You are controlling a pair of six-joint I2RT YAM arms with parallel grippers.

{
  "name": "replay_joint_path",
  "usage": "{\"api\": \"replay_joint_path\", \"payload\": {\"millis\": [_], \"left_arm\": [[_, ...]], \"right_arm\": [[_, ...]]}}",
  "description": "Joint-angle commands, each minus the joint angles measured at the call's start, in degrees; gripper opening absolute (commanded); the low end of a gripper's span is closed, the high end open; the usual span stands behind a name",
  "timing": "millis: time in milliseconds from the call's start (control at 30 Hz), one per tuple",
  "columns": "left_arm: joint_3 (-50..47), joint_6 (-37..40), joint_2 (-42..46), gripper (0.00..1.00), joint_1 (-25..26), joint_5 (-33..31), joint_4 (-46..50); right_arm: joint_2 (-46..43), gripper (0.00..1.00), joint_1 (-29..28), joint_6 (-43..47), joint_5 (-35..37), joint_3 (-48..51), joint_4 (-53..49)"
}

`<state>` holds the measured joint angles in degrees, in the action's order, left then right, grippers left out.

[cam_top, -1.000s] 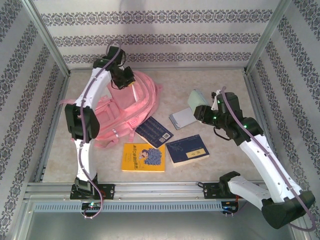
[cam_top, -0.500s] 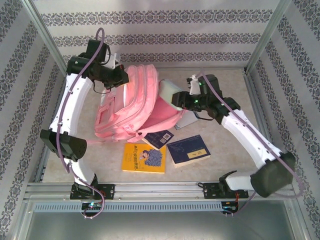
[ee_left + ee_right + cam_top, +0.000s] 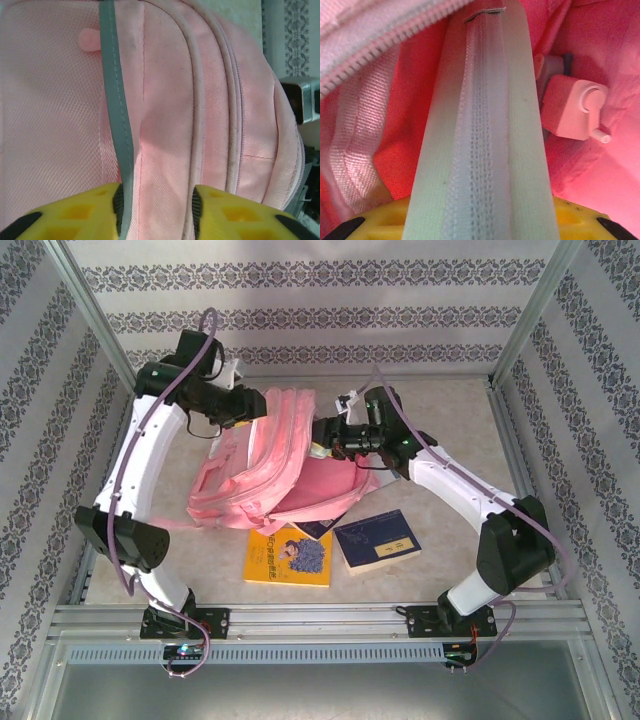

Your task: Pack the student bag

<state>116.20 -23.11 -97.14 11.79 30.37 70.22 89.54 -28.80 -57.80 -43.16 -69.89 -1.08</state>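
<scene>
From the top, the student bag (image 3: 250, 468) is propped up, with its open mouth on the side by my right arm. My left gripper (image 3: 258, 406) is at the bag's top edge. My right gripper (image 3: 322, 437) is at the bag's mouth. A yellow book (image 3: 287, 556) and a blue book (image 3: 375, 538) lie just in front of the bag, not packed yet.

From my left wrist, the left gripper (image 3: 156, 200) has its fingers (image 3: 75, 215) apart. I see the bag's pink cloth and a grey stripe (image 3: 116, 115) between them. Nothing looks pinched. I think the bag could flop, so I would grab that top edge to hold the mouth wide.

From my right wrist, the right gripper (image 3: 475, 220) is squeezed tight on a pale green pouch (image 3: 485, 125). The pouch is already poking inside the bag, past the bag's zip (image 3: 395, 30). A small pink thing (image 3: 575, 107) sits inside the bag, just beside the pouch.

To do this well, I would push the pouch deep down and steer away from the zip teeth. I would let go only when it rests on the bag's bottom.
</scene>
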Motion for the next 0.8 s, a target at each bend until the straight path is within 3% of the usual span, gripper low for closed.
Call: {"api": "replay_joint_path", "payload": {"millis": [0,100,200,300,400,500,767], "left_arm": [[6.71,-1.48,2.42,0.53,2.31,-5.32,5.13],[12.59,-1.34,0.03,0.59,6.52,-7.86,10.00],[12.86,-2.55,-1.10,0.64,10.52,-8.52,10.88],[13.70,-1.55,-2.80,0.67,14.36,-13.56,13.08],[16.52,-1.20,-5.55,0.67,16.17,-17.28,16.35],[20.71,-0.55,-8.19,0.67,17.84,-25.01,20.32],[19.21,-2.11,-8.84,0.66,19.45,-35.10,24.08]], "right_arm": [[0.08,0.31,-2.90,-8.11,-3.90,0.01,13.71],[1.05,0.30,-5.00,-9.78,-3.57,-0.31,14.96],[1.73,0.30,-6.29,-9.94,-2.75,-0.73,14.79],[1.94,0.29,-6.81,-10.18,-1.89,-1.17,14.85],[2.05,0.28,-7.32,-9.90,-1.65,-1.76,14.22],[1.87,0.28,-7.74,-9.44,-0.99,-1.50,13.48],[2.29,0.27,-9.19,-9.87,-0.17,0.62,15.16]]}}
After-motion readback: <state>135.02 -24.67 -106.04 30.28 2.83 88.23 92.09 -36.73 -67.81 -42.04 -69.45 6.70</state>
